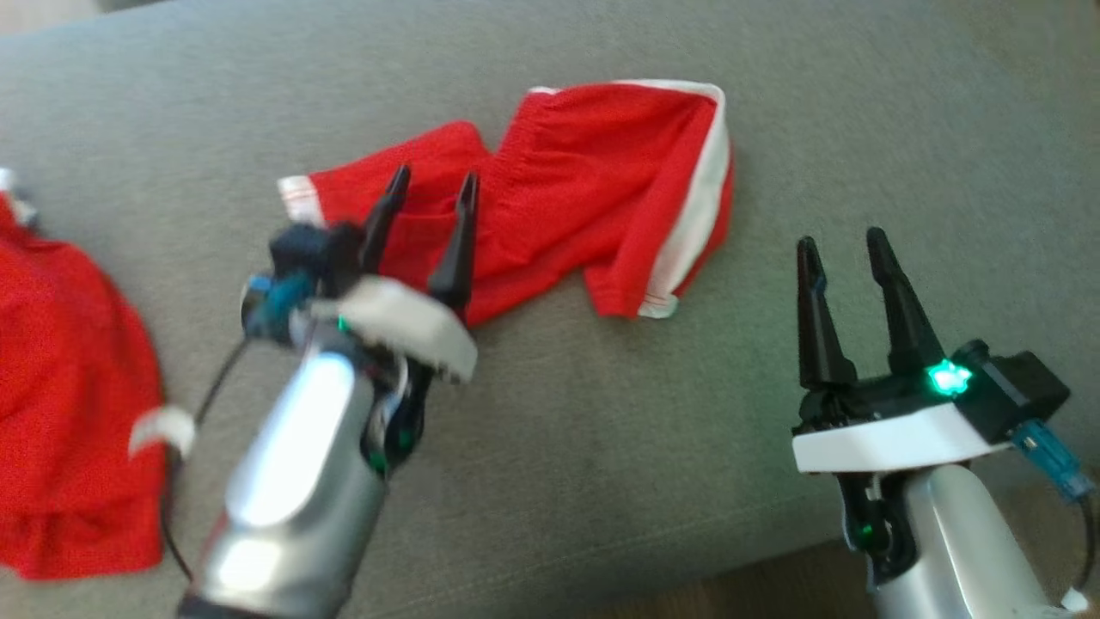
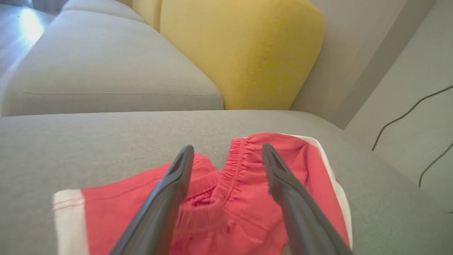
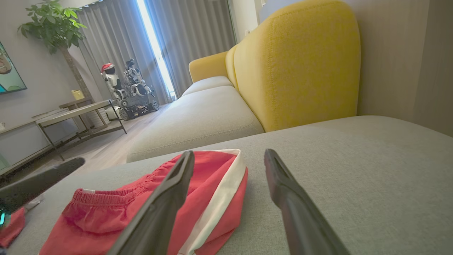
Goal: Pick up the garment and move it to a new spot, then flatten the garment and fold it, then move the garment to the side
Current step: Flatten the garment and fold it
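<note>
Head view: red shorts (image 1: 593,189) lie lengthwise left to right, white-striped side rightward; left gripper (image 1: 434,178) over them and right gripper (image 1: 841,241) both spread, empty.

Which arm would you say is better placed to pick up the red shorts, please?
Probably the left. The left gripper hangs open over the red shorts, its fingers straddling the gathered waistband in its wrist view. The right gripper, also open, is over bare grey cushion beside them.
</note>
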### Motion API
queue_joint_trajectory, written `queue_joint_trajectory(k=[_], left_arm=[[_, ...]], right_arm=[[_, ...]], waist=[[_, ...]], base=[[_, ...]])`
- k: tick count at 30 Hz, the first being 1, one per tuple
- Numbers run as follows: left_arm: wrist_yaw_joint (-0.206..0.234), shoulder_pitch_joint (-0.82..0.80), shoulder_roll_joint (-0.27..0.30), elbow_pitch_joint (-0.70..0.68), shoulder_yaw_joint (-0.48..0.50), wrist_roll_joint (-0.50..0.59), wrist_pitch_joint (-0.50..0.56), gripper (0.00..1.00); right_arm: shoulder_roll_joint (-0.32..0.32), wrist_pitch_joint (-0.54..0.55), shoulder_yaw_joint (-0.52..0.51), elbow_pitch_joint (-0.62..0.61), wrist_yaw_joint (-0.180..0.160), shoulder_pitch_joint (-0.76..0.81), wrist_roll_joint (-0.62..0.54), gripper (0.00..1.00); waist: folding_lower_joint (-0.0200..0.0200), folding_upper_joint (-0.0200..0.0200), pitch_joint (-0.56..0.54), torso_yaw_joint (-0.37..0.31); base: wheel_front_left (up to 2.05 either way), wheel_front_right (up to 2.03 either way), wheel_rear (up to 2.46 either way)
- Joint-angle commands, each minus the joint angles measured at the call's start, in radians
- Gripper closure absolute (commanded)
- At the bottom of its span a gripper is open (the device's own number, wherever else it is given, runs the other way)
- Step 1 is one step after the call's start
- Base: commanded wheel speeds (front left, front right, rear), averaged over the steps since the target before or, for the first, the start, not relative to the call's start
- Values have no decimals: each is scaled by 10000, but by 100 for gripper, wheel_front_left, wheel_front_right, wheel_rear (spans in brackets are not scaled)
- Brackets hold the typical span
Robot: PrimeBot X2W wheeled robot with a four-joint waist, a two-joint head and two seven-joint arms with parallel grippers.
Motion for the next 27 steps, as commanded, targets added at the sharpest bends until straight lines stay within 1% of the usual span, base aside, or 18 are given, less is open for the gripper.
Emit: queue_joint_trajectory(k=[1,5,12,16,27], left_arm=[[-78,-905,103,15,171,-86,241,0],[-32,-2257,107,1133,-70,181,910,0],[-36,-4010,105,2986,-251,45,2034,0],[-153,-4653,104,3666,-522,-354,2390,0],[158,-5947,103,5143,-1568,-1181,3080,0]], right_arm=[[-45,-109,330,-402,39,-328,103,0],[-45,-109,608,-484,39,-423,263,0],[-45,-109,911,-556,39,-440,517,0],[-45,-109,1054,-557,39,-451,624,0],[-45,-109,1337,-591,39,-612,858,0]], waist=[[0,0,422,-459],[0,0,718,-861],[0,0,967,-1302],[0,0,1050,-1471],[0,0,1325,-1804]], base=[[0,0,0],[0,0,0],[0,0,0],[0,0,0],[0,0,0]])
